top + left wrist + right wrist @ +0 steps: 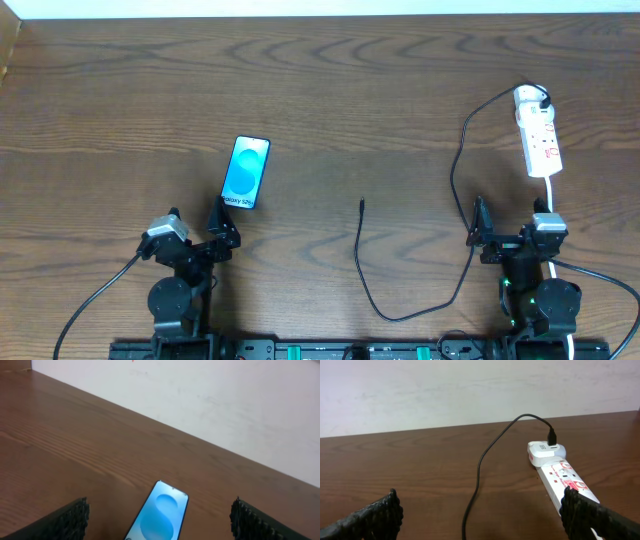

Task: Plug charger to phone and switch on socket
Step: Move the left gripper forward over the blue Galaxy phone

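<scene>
The phone [245,172] lies flat on the wooden table, its blue screen up, just beyond my left gripper [224,228]. In the left wrist view the phone [161,512] shows between the wide-open fingers, low in the frame, and nothing is gripped. The charger [362,262] is a thin black cable; its free tip lies mid-table and its plug sits in a white adapter at the far end of the socket [537,138]. My right gripper [478,230] stands open near the front edge. Ahead of it run the charger [479,467] and the socket [564,476].
The white cord [551,192] of the strip runs toward the right arm's base. A pale wall [470,390] rises beyond the table's far edge. The charger cable lies between phone and socket.
</scene>
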Tool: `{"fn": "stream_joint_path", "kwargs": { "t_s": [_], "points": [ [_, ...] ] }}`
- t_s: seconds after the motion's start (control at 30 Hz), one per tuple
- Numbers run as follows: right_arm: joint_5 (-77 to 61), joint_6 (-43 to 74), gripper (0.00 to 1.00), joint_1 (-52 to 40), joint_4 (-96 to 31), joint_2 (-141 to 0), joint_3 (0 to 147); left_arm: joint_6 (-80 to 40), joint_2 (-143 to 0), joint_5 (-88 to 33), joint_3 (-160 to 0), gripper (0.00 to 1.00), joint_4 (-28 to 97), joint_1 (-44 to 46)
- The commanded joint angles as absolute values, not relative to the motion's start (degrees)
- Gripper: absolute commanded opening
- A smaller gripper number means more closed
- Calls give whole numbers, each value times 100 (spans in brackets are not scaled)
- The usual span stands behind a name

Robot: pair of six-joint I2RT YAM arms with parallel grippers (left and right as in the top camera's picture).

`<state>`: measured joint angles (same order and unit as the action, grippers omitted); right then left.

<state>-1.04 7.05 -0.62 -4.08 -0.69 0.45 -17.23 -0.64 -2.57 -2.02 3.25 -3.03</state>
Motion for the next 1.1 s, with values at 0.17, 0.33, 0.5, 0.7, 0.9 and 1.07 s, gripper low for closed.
{"fn": "stream_joint_path", "kwargs": {
  "t_s": [0.17,0.33,0.5,0.7,0.9,1.07],
  "points": [
    [-34,768,99,-117,-432,-30,30,-996,-985,-102,-1310,89,1015,-346],
    [-34,766,99,-117,-432,-30,30,-659,-2038,-235,-2088,90,1048,-346],
    [-34,768,99,-117,-432,-30,30,-646,-3284,-235,-3028,90,1280,-346],
    [-34,768,99,-117,-432,-30,30,-642,-4899,-237,-4388,90,2117,-346],
    [-34,768,99,-117,-432,-30,30,-473,-6429,-388,-5734,90,3140,-346],
    [-34,766,99,-117,-432,-30,30,-473,-7452,-390,-6602,90,3916,-344]
  ]
}}
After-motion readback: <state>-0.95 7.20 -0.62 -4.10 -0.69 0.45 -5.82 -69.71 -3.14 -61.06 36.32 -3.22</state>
